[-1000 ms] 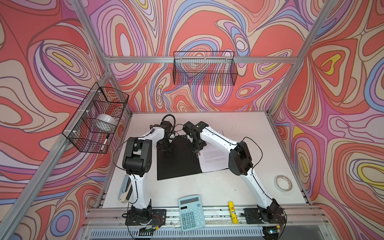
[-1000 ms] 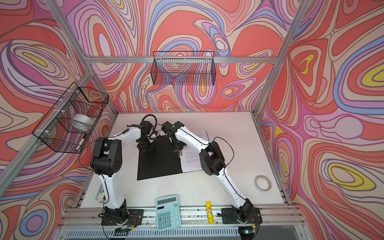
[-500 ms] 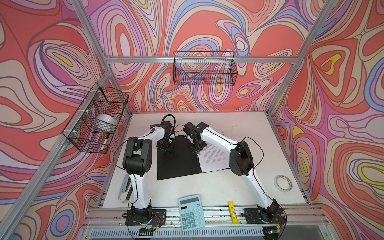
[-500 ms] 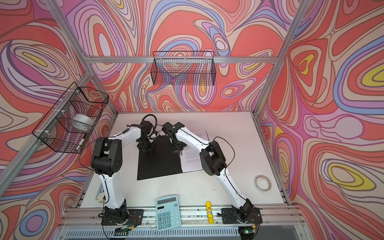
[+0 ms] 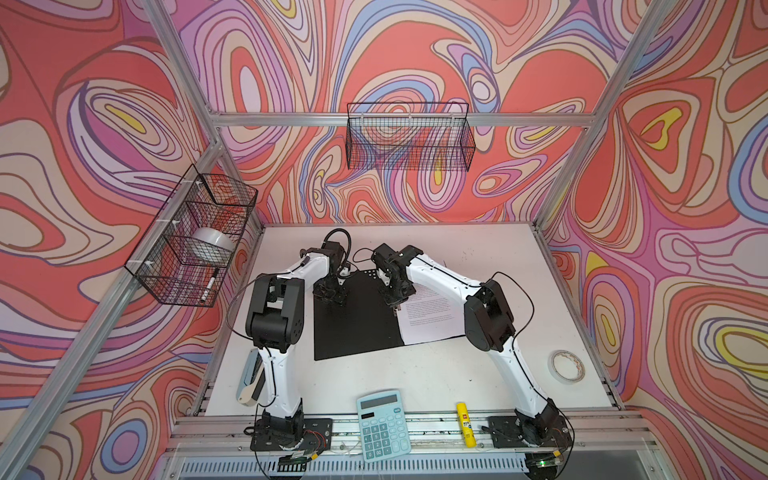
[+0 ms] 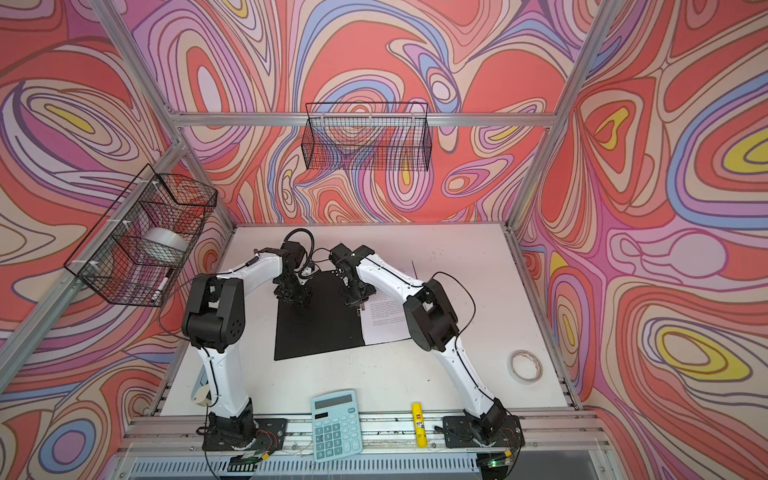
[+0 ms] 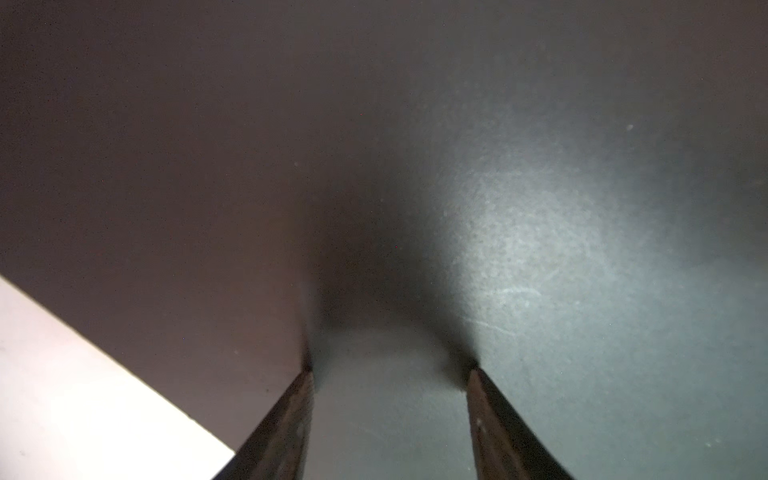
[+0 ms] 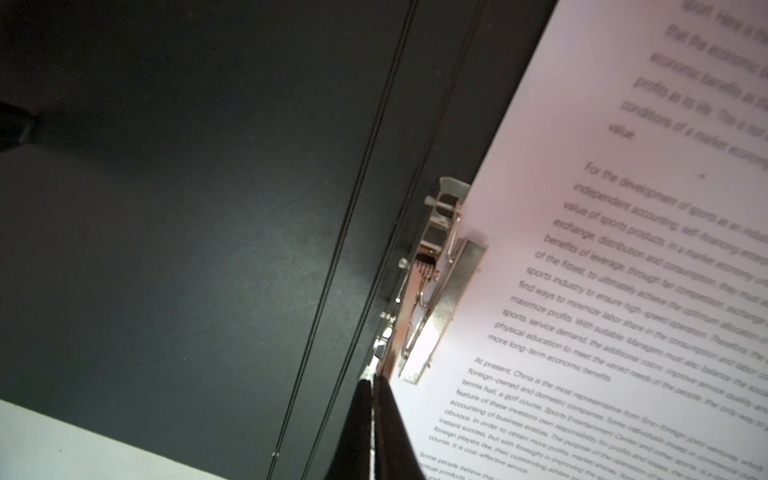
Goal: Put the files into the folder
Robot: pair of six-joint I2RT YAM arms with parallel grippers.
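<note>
Files (image 5: 432, 316) and open folder (image 5: 357, 328) lie just where they lay a second ago, and only the right arm has shifted, a little to the right. The printed sheets rest on the folder's black inside, just beside the right gripper (image 8: 374, 380), on its side away from the left gripper (image 7: 390, 370). The right gripper's fingers are pressed together, tips down at one end of the metal clip (image 8: 440, 291) that lies over the sheets' edge. The left gripper's fingers stand partly spread, tips touching the bare black cover, holding nothing. A white table (image 5: 415, 374) lies under all. A calculator (image 5: 384, 424) sits well back from both grippers, near the arm bases.
</note>
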